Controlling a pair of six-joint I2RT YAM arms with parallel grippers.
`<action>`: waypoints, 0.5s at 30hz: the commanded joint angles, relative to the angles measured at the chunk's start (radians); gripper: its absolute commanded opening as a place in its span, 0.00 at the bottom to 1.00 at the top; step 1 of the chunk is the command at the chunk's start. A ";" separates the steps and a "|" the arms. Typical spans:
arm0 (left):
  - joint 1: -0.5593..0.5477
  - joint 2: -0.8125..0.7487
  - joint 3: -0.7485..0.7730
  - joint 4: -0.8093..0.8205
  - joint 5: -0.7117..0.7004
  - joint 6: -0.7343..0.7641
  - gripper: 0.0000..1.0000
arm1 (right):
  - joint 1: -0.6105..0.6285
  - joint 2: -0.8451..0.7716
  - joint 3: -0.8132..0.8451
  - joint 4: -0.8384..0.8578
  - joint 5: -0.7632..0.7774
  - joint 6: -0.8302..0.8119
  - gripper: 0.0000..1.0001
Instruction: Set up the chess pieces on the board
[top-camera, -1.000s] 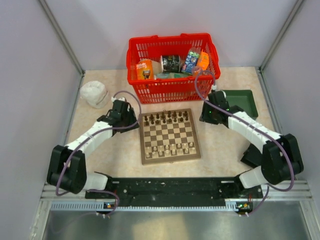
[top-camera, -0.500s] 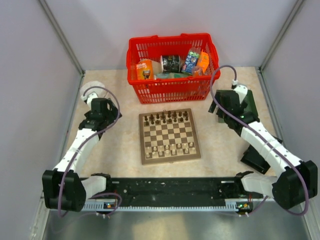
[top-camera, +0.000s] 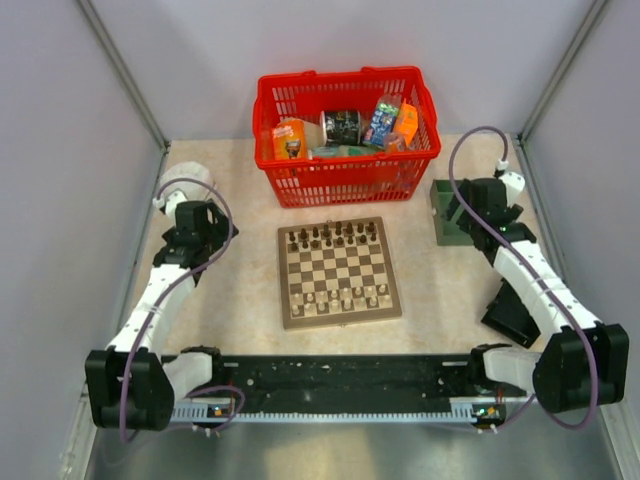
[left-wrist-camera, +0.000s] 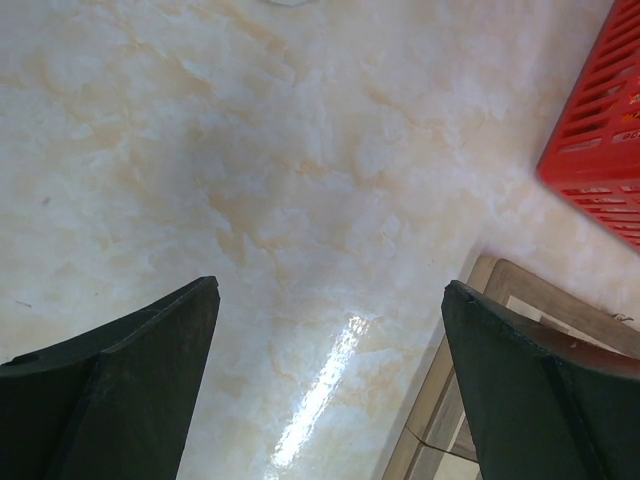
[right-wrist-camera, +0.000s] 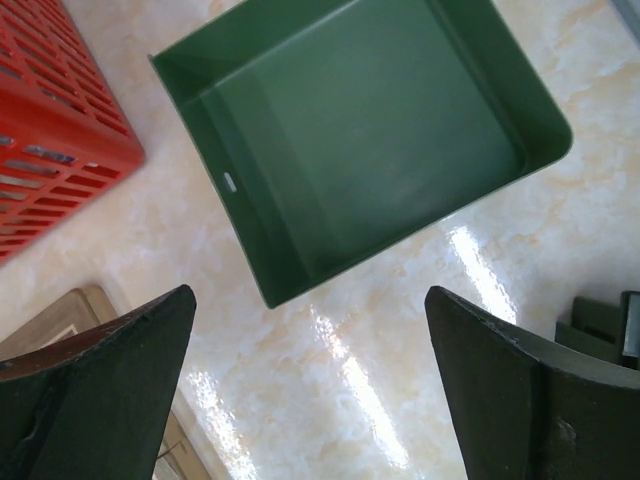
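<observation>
Chess pieces (top-camera: 338, 234) stand on the board (top-camera: 340, 272) between our jaws; left jaws gape wide over the bench (left-wrist-camera: 300, 150), right jaws wide over a green tray (right-wrist-camera: 360, 130).

A second ago both tools hang at the far corners of the board (top-camera: 343, 321), one on each side. Now we find them well apart from it. The left tool (left-wrist-camera: 330, 288) is out toward the far left of the worktop (top-camera: 240, 290), just in front of the white bundle (top-camera: 195, 177), which the wrist and its cable now partly cover. The right tool (right-wrist-camera: 310, 295) is out to the right and further back, above the green tray (top-camera: 444, 222). Only the tray's left strip shows from overhead, where before we saw nearly all of it. The left arm (top-camera: 150, 300) and the right arm (top-camera: 535, 280) now stretch longer and straighter.
</observation>
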 joint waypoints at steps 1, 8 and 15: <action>0.005 -0.032 -0.002 0.051 -0.029 -0.004 0.99 | 0.003 -0.017 -0.057 0.105 -0.055 -0.021 0.99; 0.005 -0.049 -0.036 0.125 -0.087 0.013 0.99 | 0.069 -0.135 -0.230 0.375 0.012 -0.278 0.99; 0.005 -0.028 -0.057 0.195 -0.124 0.059 0.99 | 0.101 -0.215 -0.344 0.590 0.092 -0.364 0.99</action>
